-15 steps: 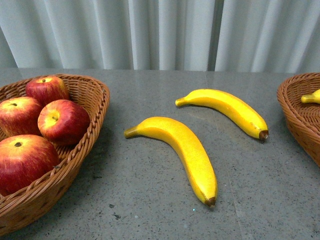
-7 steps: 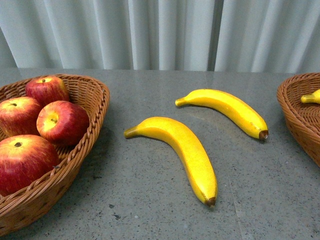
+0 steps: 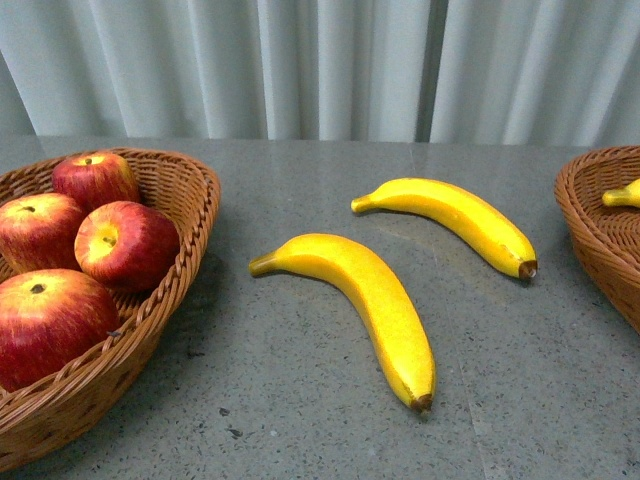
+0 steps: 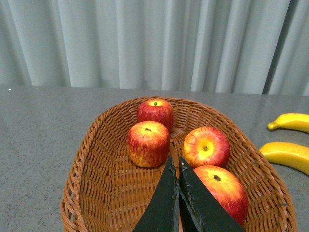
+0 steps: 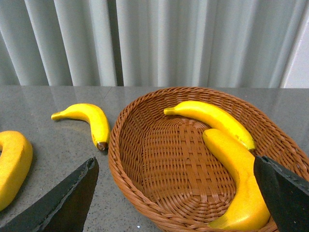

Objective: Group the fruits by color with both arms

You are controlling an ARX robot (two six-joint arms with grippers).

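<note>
on the table (image 3: 300,390), the left basket (image 3: 195,195) holds four apples (image 4: 148,143) and the right basket (image 5: 124,130) two bananas (image 5: 217,120). two more lie loose between the baskets: the near banana (image 3: 375,295) and the far banana (image 3: 455,215). both are off to the left of the right gripper (image 5: 176,191), outside the rim it hangs over. the far one is closer, brown tip near that rim, long axis running leftward. the right gripper is spread wide and empty. the left gripper (image 4: 176,162) is pressed together over the apples. the right arm looks better placed.

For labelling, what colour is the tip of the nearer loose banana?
Dark brown tip on a yellow banana; the front view shows it best.
</note>
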